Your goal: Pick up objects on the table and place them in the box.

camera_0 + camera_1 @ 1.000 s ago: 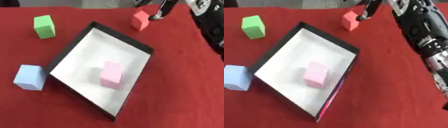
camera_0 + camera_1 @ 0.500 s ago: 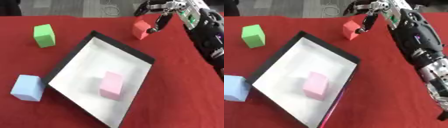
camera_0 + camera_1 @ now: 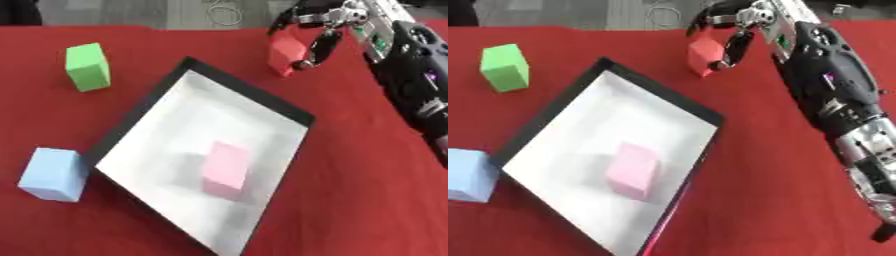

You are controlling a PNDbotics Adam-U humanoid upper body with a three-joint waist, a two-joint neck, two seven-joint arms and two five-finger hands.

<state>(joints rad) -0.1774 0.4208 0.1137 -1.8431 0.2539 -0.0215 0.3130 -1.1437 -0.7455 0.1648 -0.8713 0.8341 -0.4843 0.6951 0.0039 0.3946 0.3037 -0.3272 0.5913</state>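
A red block [image 3: 284, 54] stands on the red cloth just beyond the box's far corner. My right hand [image 3: 317, 31] reaches in from the upper right and curls round it, with the thumb on the block's right side and fingers over its top left. The shallow box [image 3: 150, 110] has a black rim and a white floor; a pink block [image 3: 224, 167] lies inside it. A green block [image 3: 87, 66] stands at the upper left. A light blue block [image 3: 54, 173] sits against the box's left edge. My left hand shows in neither view.
My right forearm [image 3: 829, 85] runs along the right side of the table. Beyond the cloth's far edge lies a grey floor with a cable loop [image 3: 224, 11].
The camera has tilted, so the whole scene has slid down the frames. My right hand has come down from above the red block and closed its fingers round it.
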